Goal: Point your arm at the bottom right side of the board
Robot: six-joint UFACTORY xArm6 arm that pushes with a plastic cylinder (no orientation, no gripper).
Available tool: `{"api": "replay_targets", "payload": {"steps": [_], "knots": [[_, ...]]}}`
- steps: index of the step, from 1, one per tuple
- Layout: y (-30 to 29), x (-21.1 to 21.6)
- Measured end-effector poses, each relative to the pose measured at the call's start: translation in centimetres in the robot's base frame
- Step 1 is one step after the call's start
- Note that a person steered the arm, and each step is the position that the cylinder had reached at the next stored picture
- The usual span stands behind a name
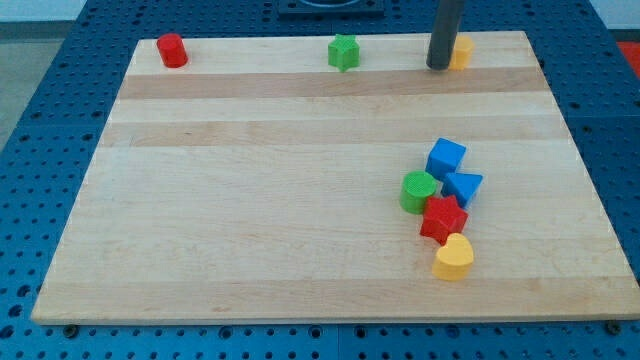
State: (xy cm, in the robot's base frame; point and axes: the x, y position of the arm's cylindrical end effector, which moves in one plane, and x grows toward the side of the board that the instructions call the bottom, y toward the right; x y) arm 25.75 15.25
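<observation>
Far from board (300,200)'s bottom-right, my tip (438,66)

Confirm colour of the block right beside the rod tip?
Yellow block, touching my tip on the view's right; camera view.

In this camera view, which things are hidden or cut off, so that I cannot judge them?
- Yellow block, at the view's top: my tip and its rod cover the block's left side, so its shape is unclear, and so is whether they touch.
- Rod: cut off by the view's top edge; the arm above is not visible.
- Green cylinder, red star and blue blocks: they overlap in a tight cluster, so the contacts between them are unclear.
</observation>
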Motion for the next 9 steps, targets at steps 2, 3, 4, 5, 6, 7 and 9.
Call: {"api": "replay_targets", "payload": {"steps": [2, 3, 4, 5, 6, 7, 9], "knots": [[-2.5, 0.1], [-2.5, 0.9], [-2.5, 2.5], [-2.3, 5.1], [1.6, 5.7], [6.0, 6.6], [15.5, 13.1]]}}
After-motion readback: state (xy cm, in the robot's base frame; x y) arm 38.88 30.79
